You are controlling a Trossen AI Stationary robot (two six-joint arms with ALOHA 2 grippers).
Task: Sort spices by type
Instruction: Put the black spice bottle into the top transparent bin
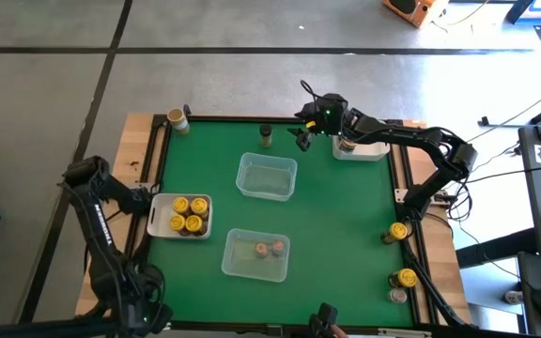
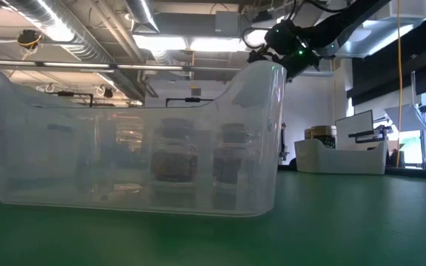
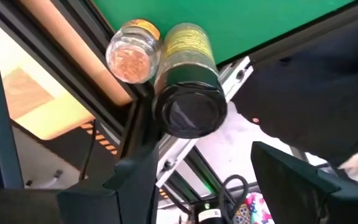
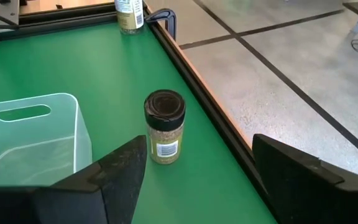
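Starting at the green surface (image 1: 346,216)'s left edge, yellow-lidded spice jars (image 1: 188,214) sit grouped by type in a white rectangular tray (image 1: 155,218). The left claw (image 3: 201,155) is moving, fingers apart. At the far edge, the right claw (image 1: 303,131), fingers apart, faces a black-lidded glass jar (image 4: 165,134), probably the next one to sort.

Table (image 1: 336,216): I read a matt green mat, cloth-like, inside a dark metal frame with pale bare wood outside it. Tubs (image 1: 267,176): clear, glossy plastic, smooth. Far spice jar (image 4: 164,126): I see clear plastic or glass, paper label, shiny black lid. Trays (image 1: 158,214): white, smooth plastic. Floor beyond: grey, dull, looks like concrete. Gripper fingers (image 4: 120,168): I note matt black.
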